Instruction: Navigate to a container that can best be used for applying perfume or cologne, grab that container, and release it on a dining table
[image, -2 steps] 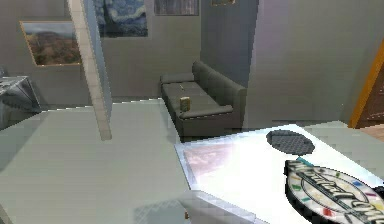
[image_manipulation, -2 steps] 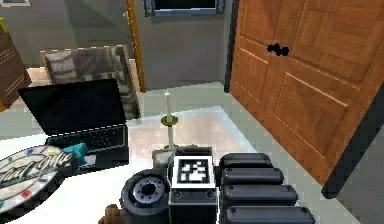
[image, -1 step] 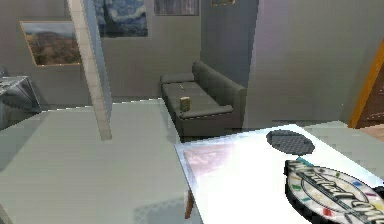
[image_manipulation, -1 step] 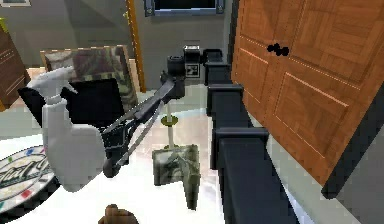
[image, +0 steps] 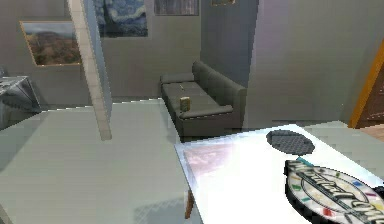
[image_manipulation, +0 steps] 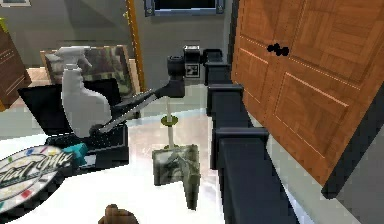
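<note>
One step of three looks nearly done, as I judge it: the robot stands beside the container, so the navigating is finished. In the arm side view the white spray bottle (image_manipulation: 80, 95) stands at the left on the table (image_manipulation: 135, 185), just in front of the screen of a dark laptop-like thing (image_manipulation: 70, 135). The fingers (image_manipulation: 135, 106) slant from the arm (image_manipulation: 240, 150) down toward the foot of the bottle. The state of the fingers I cannot tell. I also cannot tell whether they hold anything, because the bottle stands on a surface right at their far end. Lifting the bottle, carrying it to a dining table and releasing it there seem not yet done. Whether this table is itself a dining table I cannot say.

Counted from left to right in the arm side view:
- one decorated plate (image_manipulation: 25, 172)
- one spray bottle
- one laptop-like thing
- one brass candlestick (image_manipulation: 168, 120)
- one grey-green object (image_manipulation: 177, 168) that I cannot name
- one wooden cabinet (image_manipulation: 310, 80) with two dark knobs (image_manipulation: 278, 49)

In the forward view, again from left to right:
- one landscape picture (image: 50, 45) on the wall
- one pillar (image: 98, 70)
- one blue picture (image: 125, 18)
- one sofa (image: 205, 100) carrying one small object (image: 186, 101)
- one dark round mat (image: 290, 140) on the table
</note>
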